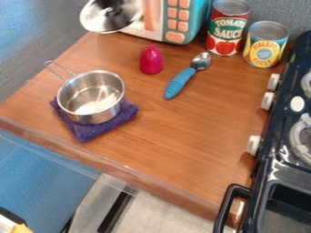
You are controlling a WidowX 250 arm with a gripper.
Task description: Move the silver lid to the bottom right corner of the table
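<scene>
The silver lid (pixel 92 17) is at the top left, tilted in front of the toy microwave's left side and reaching past the table's left edge. At the top edge of the view, the black gripper (pixel 110 3) is shut on the lid at its middle; a dark reflection shows on the metal below it. The brown table (pixel 188 132) runs down to its bottom right corner (pixel 209 207), beside the stove's black handle.
A silver pot (pixel 91 98) sits on a folded purple cloth (pixel 91 130) at the left. Around the back are a pink object (pixel 151 60), a blue-handled spoon (pixel 180 83), two cans (pixel 226 29) and the microwave (pixel 178 22). The black stove (pixel 276 164) borders the right side.
</scene>
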